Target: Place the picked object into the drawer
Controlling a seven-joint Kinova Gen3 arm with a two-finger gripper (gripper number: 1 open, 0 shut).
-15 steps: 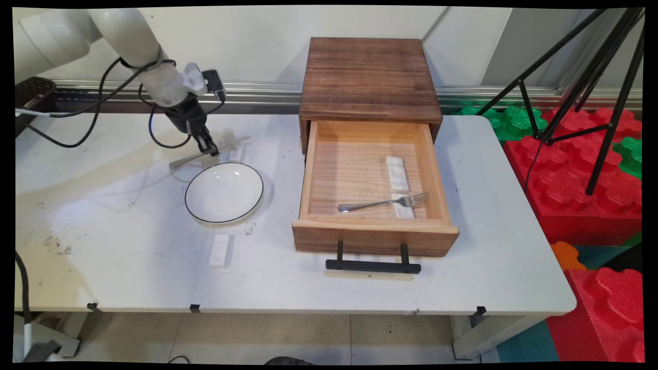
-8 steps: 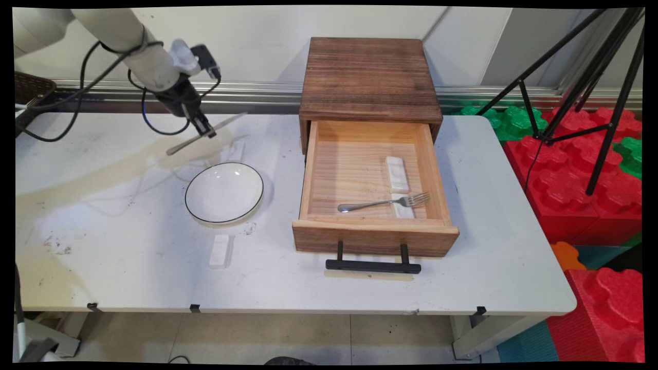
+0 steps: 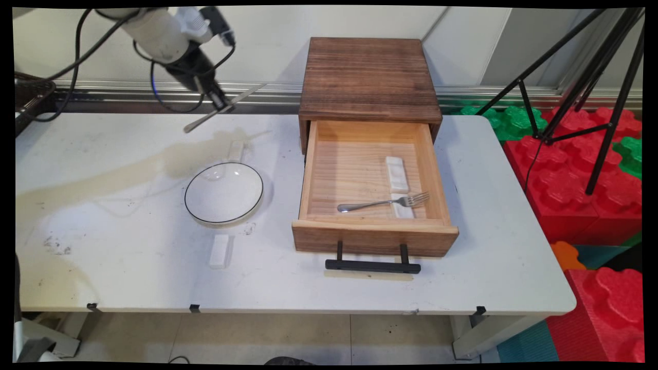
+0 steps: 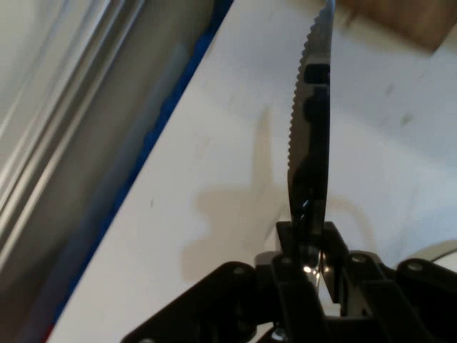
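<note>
Raised since the earlier frames: gripper [image 3: 222,104] and its knife [image 3: 224,107], which had been low beside the bowl [image 3: 224,192] and were now well above the white table [image 3: 128,246], back toward the wall and to the left of the wooden cabinet [image 3: 369,77].

Item held: one table knife, metal, serrated edge visible in the hand view [image 4: 312,136]. Fingers were closed on it near mid-length; handle end hung down and left, blade end pointed up and right toward the cabinet. Knife was tilted, touching nothing else.

Handling, as judged: light, rigid, smooth and likely slippery; thin stock, so liable to pivot between the pads under a bump. Best hold appeared to be on the flat faces near its balance point, roughly where it was gripped.

Nearby items: bowl, white with dark rim, on the table below and in front of the gripper; small white rest [image 3: 236,150] just behind the bowl; second white rest [image 3: 220,251] in front of the bowl.

Open drawer [image 3: 372,234]: fork [image 3: 383,203], its tines lying on a white rest [image 3: 402,206]; another white rest [image 3: 397,173] behind it.
</note>
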